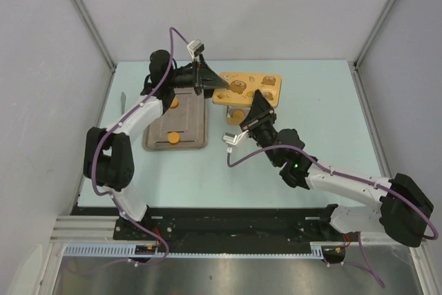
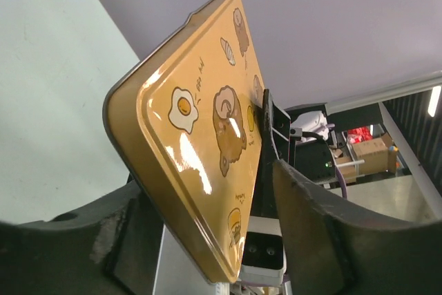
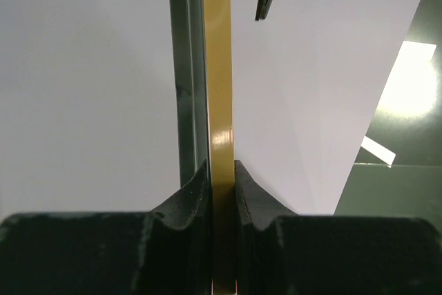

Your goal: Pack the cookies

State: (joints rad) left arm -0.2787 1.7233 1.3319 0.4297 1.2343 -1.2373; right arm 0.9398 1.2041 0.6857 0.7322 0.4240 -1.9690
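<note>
I am working what I judge to be the closing stage of the packing. The right hand [image 1: 257, 101] is clamping the 6 o'clock edge of the yellow cartoon-printed tin lid [image 1: 245, 89] and holding it tilted above the desk [image 1: 311, 143]. Its wrist view is showing the lid edge-on, with both pads pressing its faces and no gap. The left hand [image 1: 215, 82] is sitting at the lid's 9 o'clock edge with its fingers parted. From the right wrist I am seeing both of its tips standing clear of the metal, one on each side, so it is straddling the lid and gripping nothing.

The cookies I can make out are lying in the grey-brown tray [image 1: 197, 144] at 9 o'clock of the lid, except one in the open tin just below the lid. One orange cookie [image 1: 174, 138] is lying toward the tray's 6 o'clock end and another [image 1: 174, 102] toward 12 o'clock, partly under the left arm. I am finding no green one, and the arm may be hiding more.

For the next move I am expecting to need the lid levelled printed side up, squared to the open tin's rim and lowered. If the left hand is to take it, I am wanting that hand closing firmly before the right lets go, because the glossy metal looks slippery and could twist
</note>
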